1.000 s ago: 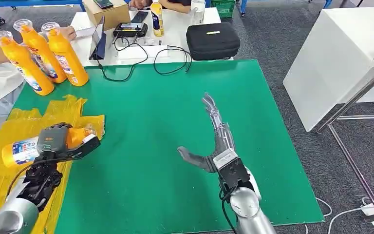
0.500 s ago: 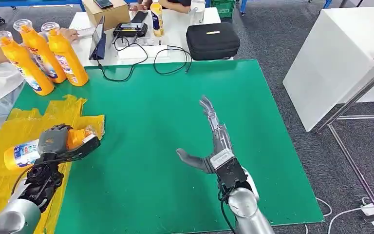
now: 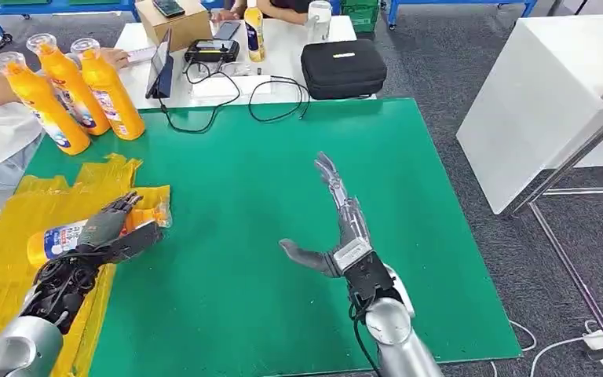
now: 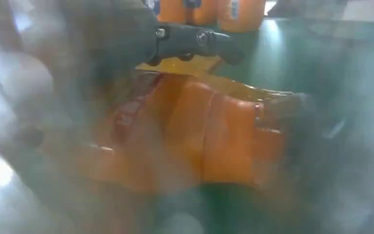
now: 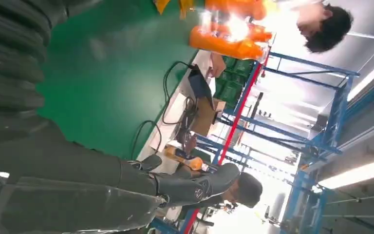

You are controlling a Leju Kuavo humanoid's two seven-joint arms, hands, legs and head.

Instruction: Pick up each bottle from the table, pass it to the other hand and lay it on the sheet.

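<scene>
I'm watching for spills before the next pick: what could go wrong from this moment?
1. The lying bottle rests at the yellow sheet's edge beside the green mat; with the left hand over it and fingers spread, it might roll off the sheet.
2. The three upright bottles stand packed together; reaching for one could topple another.
3. A person's hand lies just behind them, near any reach.

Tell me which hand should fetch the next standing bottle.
Probably the right hand: it is open over the green mat and holds nothing. The left hand lies over the bottle on the yellow sheet. Three upright bottles wait at the far left corner.
</scene>
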